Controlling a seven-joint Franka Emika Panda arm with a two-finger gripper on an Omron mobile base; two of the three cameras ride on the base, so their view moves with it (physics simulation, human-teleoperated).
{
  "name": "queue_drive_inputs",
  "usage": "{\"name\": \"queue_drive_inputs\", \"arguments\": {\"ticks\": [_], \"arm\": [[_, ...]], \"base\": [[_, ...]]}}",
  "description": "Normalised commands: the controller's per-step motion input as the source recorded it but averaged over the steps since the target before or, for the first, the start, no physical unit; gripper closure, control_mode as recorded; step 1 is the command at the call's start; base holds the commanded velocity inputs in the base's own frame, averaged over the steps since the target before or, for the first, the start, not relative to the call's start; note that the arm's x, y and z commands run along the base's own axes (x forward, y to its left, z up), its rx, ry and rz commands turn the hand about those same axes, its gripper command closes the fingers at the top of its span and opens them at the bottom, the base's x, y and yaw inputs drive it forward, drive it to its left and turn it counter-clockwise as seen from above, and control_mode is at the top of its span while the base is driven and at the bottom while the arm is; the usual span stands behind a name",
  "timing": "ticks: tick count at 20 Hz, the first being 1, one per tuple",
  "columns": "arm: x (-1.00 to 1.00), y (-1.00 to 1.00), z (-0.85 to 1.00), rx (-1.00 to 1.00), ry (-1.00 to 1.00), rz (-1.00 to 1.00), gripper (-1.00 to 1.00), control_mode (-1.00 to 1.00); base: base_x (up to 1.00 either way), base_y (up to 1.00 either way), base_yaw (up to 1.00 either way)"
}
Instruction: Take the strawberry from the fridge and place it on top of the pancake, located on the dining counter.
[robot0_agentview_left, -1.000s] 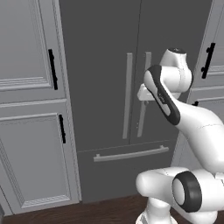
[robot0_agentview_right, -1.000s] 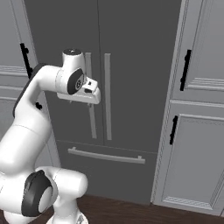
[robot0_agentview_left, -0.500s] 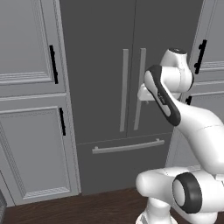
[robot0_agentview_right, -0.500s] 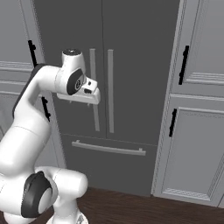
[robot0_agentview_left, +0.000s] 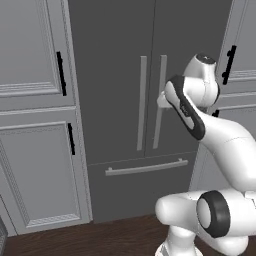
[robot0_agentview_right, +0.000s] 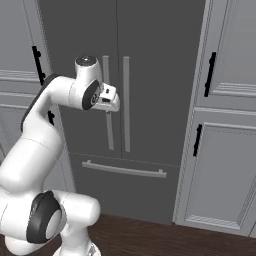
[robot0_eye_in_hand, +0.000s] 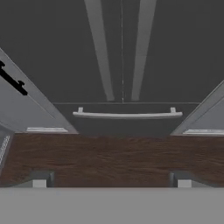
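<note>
From the left base camera I have the fridge (robot0_agentview_left: 145, 110) straight ahead, tall and dark grey, both upper doors closed. Its two long grey handles (robot0_agentview_left: 151, 102) stand upright side by side at the middle seam, and a horizontal bar handle (robot0_agentview_left: 146, 167) runs across the bottom drawer (robot0_agentview_left: 145, 187). Pale grey panelled cabinets (robot0_agentview_left: 35, 115) with short black handles stand to the left of the fridge. My arm (robot0_agentview_left: 210, 135) rises on the right, the wrist bent toward the doors near the right-hand handle; the claw itself I cannot pick out here. Dark wood floor (robot0_agentview_left: 100, 239) runs along the bottom.

From the right base camera the fridge (robot0_agentview_right: 150, 75) is again shut. The white hand block (robot0_agentview_right: 107, 98) sits just in front of the left handle, at about its middle height; whether it touches I cannot tell. More panelled cabinets (robot0_agentview_right: 225, 125) stand to the right.

From the hand camera I look down the fridge front (robot0_eye_in_hand: 122, 48): the two handles converge downward, the drawer bar (robot0_eye_in_hand: 127, 115) lies across the middle, and the wood floor (robot0_eye_in_hand: 113, 157) is below it. The claw (robot0_eye_in_hand: 111, 180) is spread wide, its two fingertips (robot0_eye_in_hand: 40, 179) far apart with nothing between them. With the doors closed, I can't see the strawberry.
</note>
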Motion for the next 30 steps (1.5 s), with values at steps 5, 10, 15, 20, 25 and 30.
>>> {"name": "queue_drive_inputs", "arguments": {"ticks": [5,10,15,20,25,30], "arm": [[0.98,-0.13,-0.01,-0.04,-0.33,0.0,-1.0,-1.0],[0.98,-0.33,-0.03,-0.06,-0.11,-0.01,-1.0,-1.0],[0.77,-0.14,-0.05,0.0,0.01,-0.01,-1.0,-1.0],[0.83,-0.09,-0.05,0.0,0.01,-0.04,-1.0,-1.0],[0.76,-0.03,-0.08,0.0,0.0,-0.11,-1.0,-1.0],[0.69,-0.13,-0.11,0.0,0.0,-0.05,-1.0,-1.0]], "base": [[0.0,0.0,0.0],[0.0,0.0,0.0],[0.0,0.0,0.0],[0.0,0.0,0.0],[0.0,0.0,0.0],[0.0,0.0,0.0]]}}
